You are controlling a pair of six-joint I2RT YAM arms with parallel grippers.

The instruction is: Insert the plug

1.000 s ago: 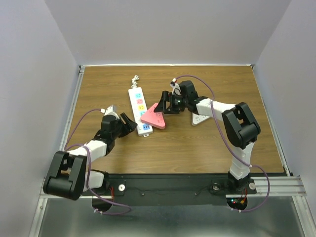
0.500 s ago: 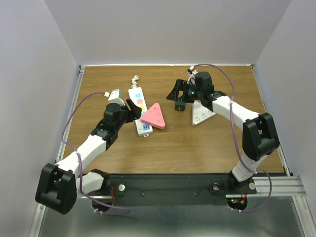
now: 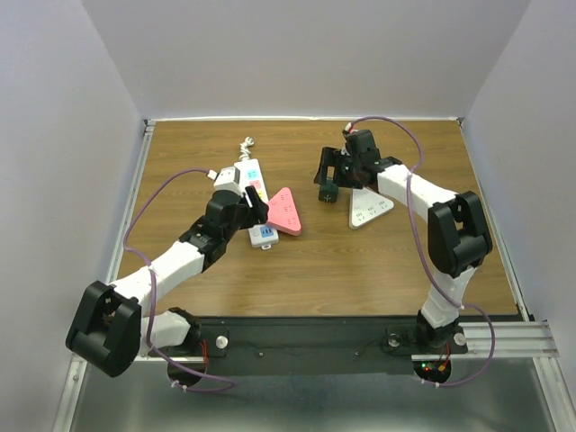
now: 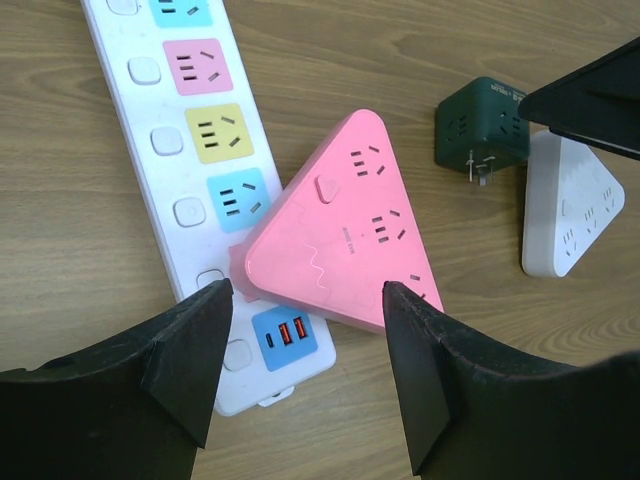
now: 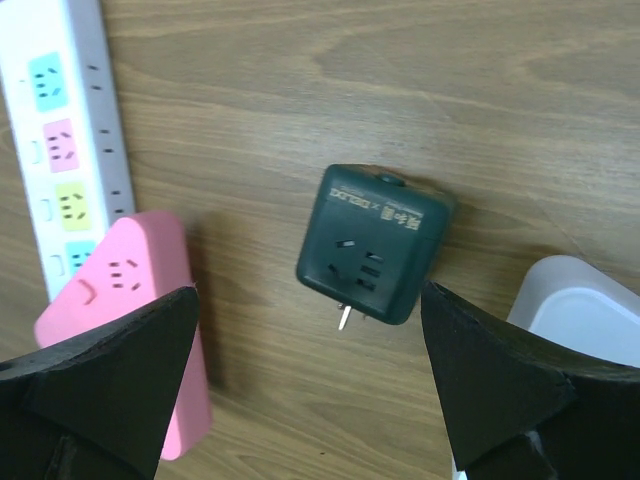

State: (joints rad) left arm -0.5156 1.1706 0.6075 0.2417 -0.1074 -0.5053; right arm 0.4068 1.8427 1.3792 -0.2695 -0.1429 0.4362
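1. Hovering over the green plug cube [image 5: 372, 245] at frame centre, the right gripper [image 5: 308, 292] is standing wide open, gripping nothing.
2. The left gripper [image 4: 302, 295] is holding its jaws apart, empty, above the pink adapter [image 4: 350, 240], which is overlapping the power strip [image 4: 190, 170] at left.

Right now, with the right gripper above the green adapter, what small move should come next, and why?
Probably lower the right gripper straight down and close it on the green adapter. Its jaws stand wide open and frame the adapter, which lies loose on the table with a prong showing. Nothing holds the adapter yet, so a grasp seems to come before any insertion.
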